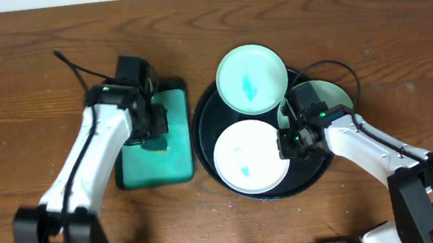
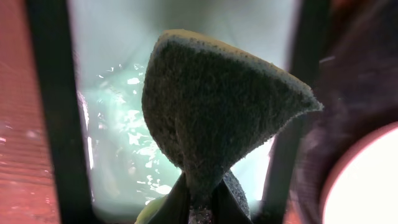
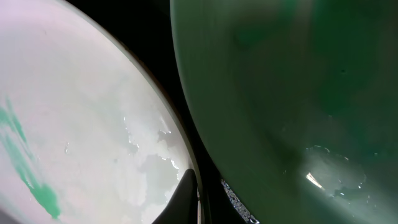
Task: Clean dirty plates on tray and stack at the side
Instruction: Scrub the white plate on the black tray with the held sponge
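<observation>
The black tray (image 1: 201, 131) holds three plates. A mint plate (image 1: 252, 79) with a teal smear lies at the back. A white plate (image 1: 245, 157) with teal smears lies at the front. A pale green plate (image 1: 329, 94) sits at the right, partly under my right arm. My right gripper (image 1: 288, 139) is shut on the white plate's right rim. In the right wrist view its fingers (image 3: 208, 199) straddle that rim, between the white plate (image 3: 81, 124) and the green plate (image 3: 298, 93). My left gripper (image 1: 152, 133) is shut on a sponge (image 2: 211, 106) over the green basin.
A green rectangular basin (image 1: 144, 170) with a wet bottom (image 2: 118, 124) stands left of the tray. Bare wooden table (image 1: 14, 71) lies around both. A black cable (image 1: 71, 64) runs along the top of the left arm.
</observation>
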Controlling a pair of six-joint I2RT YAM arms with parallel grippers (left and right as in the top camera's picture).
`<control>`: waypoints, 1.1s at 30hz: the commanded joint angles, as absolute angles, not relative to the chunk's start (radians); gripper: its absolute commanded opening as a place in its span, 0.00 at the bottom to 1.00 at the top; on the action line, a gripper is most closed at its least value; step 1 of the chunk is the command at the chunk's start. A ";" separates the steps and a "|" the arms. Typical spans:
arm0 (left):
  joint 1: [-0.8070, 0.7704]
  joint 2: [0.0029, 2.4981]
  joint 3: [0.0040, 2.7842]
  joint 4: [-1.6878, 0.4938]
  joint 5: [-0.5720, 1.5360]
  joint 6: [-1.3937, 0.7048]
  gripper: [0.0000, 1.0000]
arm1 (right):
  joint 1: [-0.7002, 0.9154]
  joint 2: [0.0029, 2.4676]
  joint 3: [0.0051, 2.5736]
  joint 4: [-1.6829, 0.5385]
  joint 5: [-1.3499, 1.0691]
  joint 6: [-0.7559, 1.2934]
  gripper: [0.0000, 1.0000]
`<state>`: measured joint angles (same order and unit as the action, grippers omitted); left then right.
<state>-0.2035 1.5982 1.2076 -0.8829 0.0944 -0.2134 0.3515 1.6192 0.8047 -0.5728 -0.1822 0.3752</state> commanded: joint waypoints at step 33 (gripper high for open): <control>-0.690 1.911 1.195 -0.622 0.406 -0.679 0.07 | 0.354 1.657 0.792 -0.568 -0.099 0.389 0.01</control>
